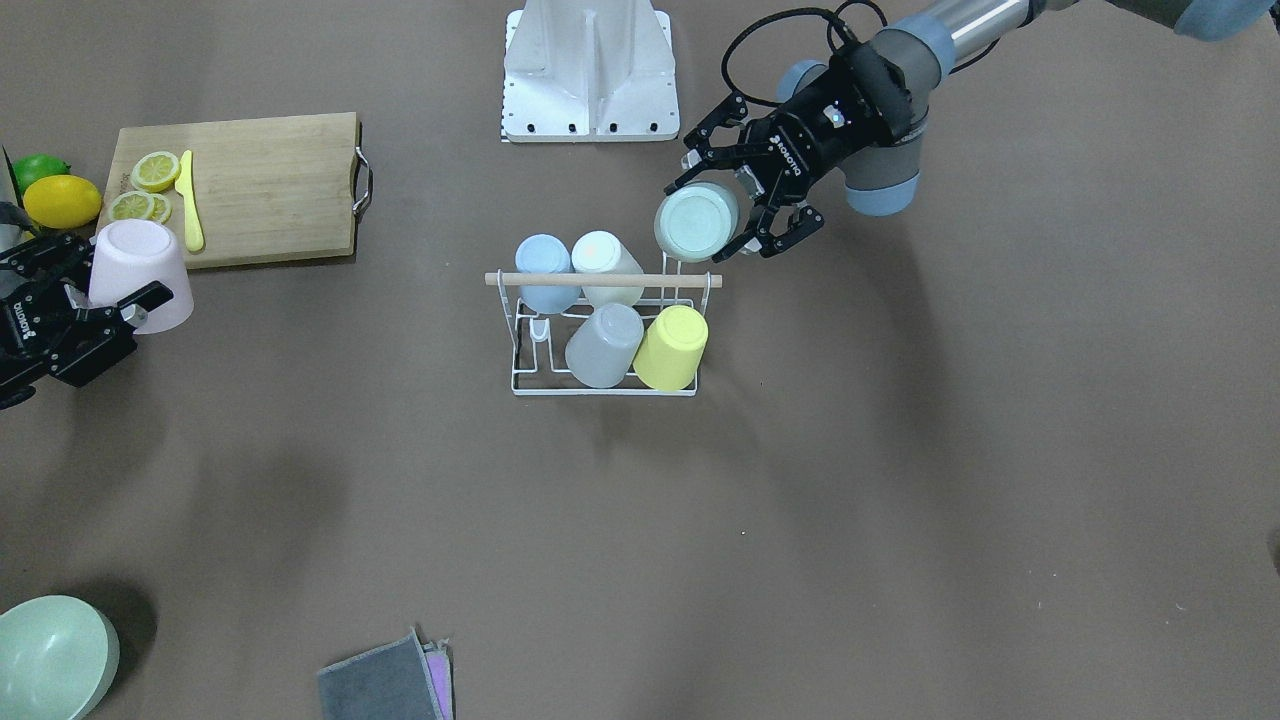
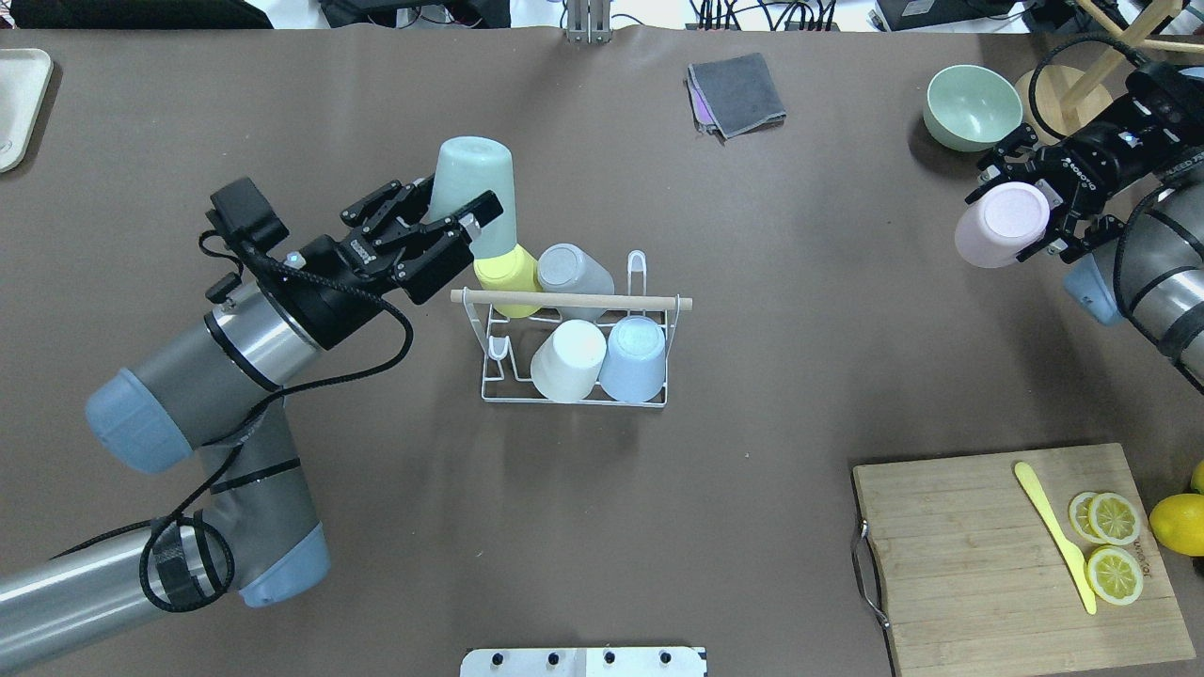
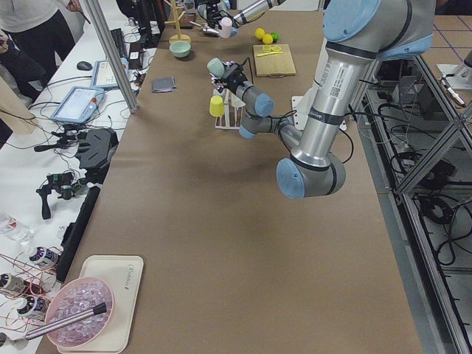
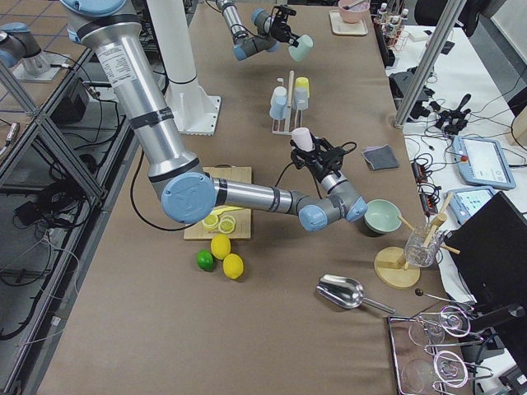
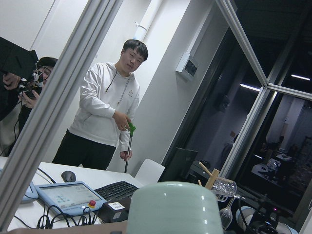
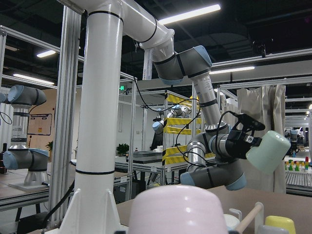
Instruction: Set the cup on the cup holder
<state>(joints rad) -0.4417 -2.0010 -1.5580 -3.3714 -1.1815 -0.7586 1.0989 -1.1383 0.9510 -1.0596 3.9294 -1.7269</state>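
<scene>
1. Cup holder [image 2: 576, 401] stands mid-table with four cups already upside down on its prongs: yellow cup [image 2: 505, 273] and grey cup [image 2: 572, 271] in the far row, white cup [image 2: 567, 360] and blue cup [image 2: 632, 359] in the near row.
2. Two prongs look bare: one at the near-left corner [image 2: 499, 350] and one at the far-right corner [image 2: 637, 266].
3. The left gripper [image 2: 451, 212] has its fingers closed across the sides of a mint cup [image 2: 475, 188]. The cup is carried tilted with its base up, in the air over the holder's left end and clear above the yellow cup.
4. The right gripper [image 2: 1021, 207] clamps a pink cup [image 2: 1002, 224], also base up, well apart from the holder and near a green bowl [image 2: 972, 106].
5. The step in hand seems to be the carry of the mint cup to a free prong; nothing is seated yet.
6. Next, the left arm likely has to bring the cup toward the robot to the near-left prong, line its open mouth over the prong tip and lower it.
7. That move calls for care to miss the wooden rod [image 2: 571, 299] and the white cup just beside that prong, and the fingers should open only once the cup sits on the prong
</scene>
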